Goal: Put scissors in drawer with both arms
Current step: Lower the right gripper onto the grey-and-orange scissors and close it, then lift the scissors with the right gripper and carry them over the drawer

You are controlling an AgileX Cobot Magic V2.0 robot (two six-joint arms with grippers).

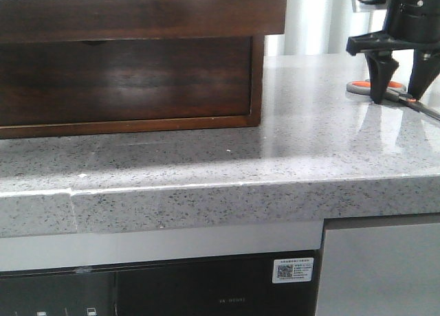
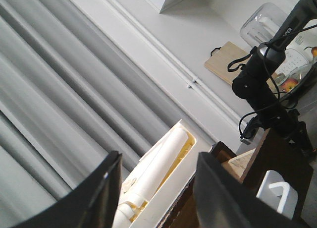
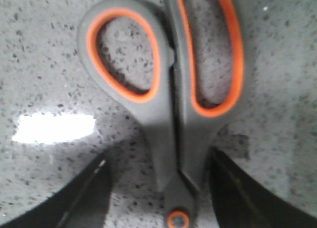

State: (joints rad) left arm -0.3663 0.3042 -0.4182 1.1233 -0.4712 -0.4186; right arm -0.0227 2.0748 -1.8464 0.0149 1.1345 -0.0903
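front: low, faces counter (image 1: pixel 206 165) | L wrist: tilted up at curtain (image 2: pixel 59 99) | R wrist: close over scissors (image 3: pixel 173 114), also in front

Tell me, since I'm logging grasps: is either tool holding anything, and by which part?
Nothing is held. The right tool is open, straddling the scissors near the pivot on the counter. The left tool is open and empty.

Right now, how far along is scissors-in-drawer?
Early. Done: right gripper is down over the scissors, open, fingers either side of the shank by the pivot. In hand: the grasp, not yet closed. Left: lift the scissors off the countertop, open the drawer, which looks shut; left gripper is open, holding nothing.
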